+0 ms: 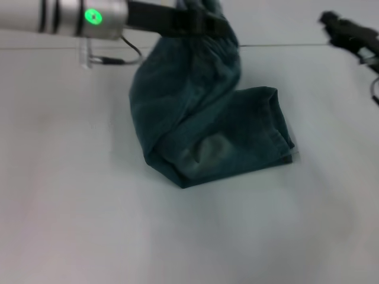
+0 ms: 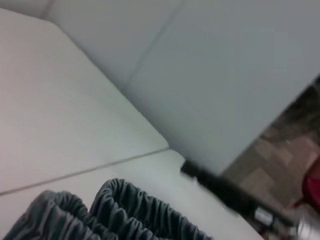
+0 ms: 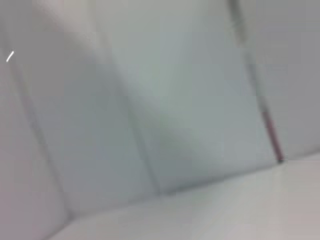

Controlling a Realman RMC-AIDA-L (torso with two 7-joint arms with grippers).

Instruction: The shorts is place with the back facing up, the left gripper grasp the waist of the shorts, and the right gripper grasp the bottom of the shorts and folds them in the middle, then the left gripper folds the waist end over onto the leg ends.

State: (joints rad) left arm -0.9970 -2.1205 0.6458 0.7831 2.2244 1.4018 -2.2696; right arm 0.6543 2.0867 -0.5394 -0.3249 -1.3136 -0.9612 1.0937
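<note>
left gripper (image 1: 198, 18): clamped on shorts (image 1: 207, 130) waistband, raised | leg ends: below it on table (image 1: 71, 195) | right gripper (image 1: 349, 35): apart, state indiscernible

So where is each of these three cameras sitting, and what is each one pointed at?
Head view: on the robot's head, looking down at the shorts on the table; the left hand lifts the waist, the right hand sits off at the far right.
Left wrist view: on the left arm, looking over the gathered waistband toward the wall; a black gripper shows at the lower right.
Right wrist view: on the right arm, facing bare wall.
Shared: head and left wrist views both show the shorts.
</note>
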